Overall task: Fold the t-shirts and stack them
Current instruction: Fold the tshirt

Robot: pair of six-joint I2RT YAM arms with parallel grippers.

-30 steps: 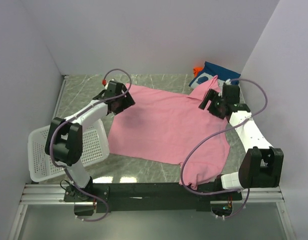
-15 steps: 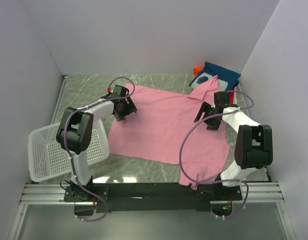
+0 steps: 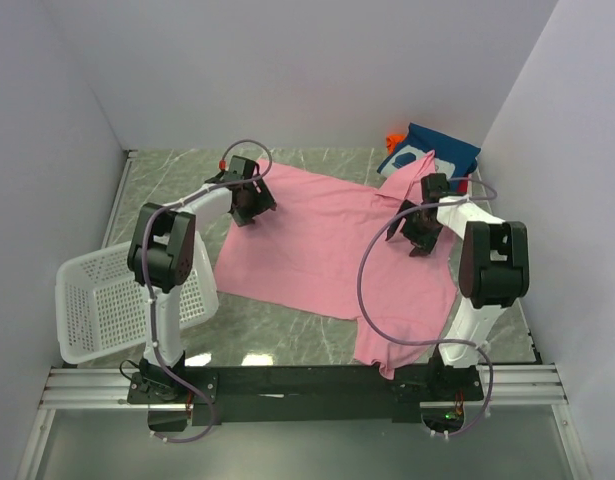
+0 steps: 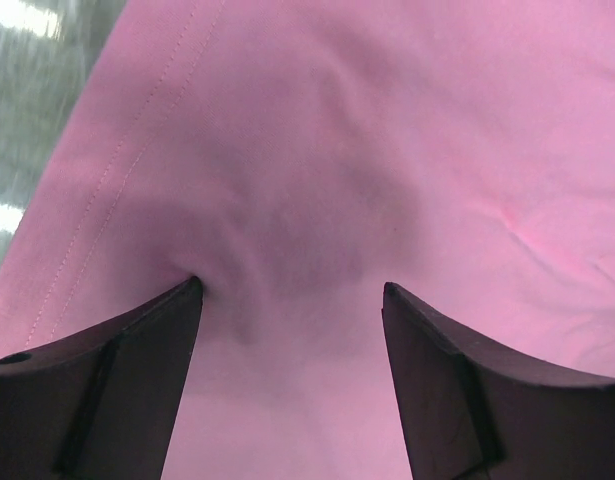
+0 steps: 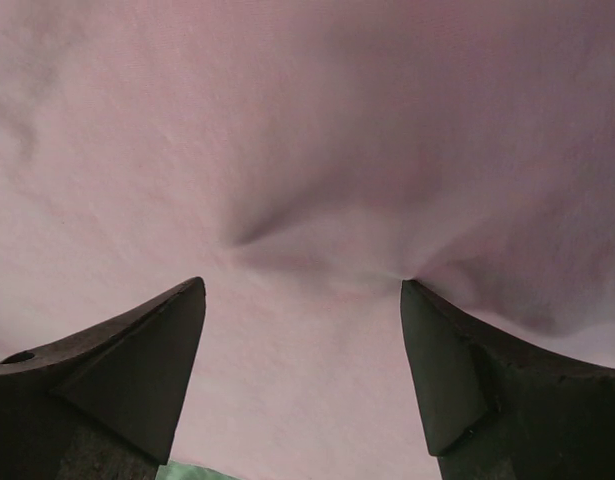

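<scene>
Presses the pink t-shirt (image 3: 327, 250) down with left gripper (image 4: 292, 288) and right gripper (image 5: 302, 285), both spread apart, puckering cloth between the tips. Lies spread nearly flat on the table (image 3: 167, 180), lightly creased.

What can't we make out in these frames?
- Top external: fingertips of the left end effector and right end effector are hidden under their own bodies, so fabric contact is unclear.
- Top external: the orange item is mostly behind the blue garment and too small to identify.
- Right wrist: the pink t-shirt fills the frame, so its outline is cut off.
</scene>
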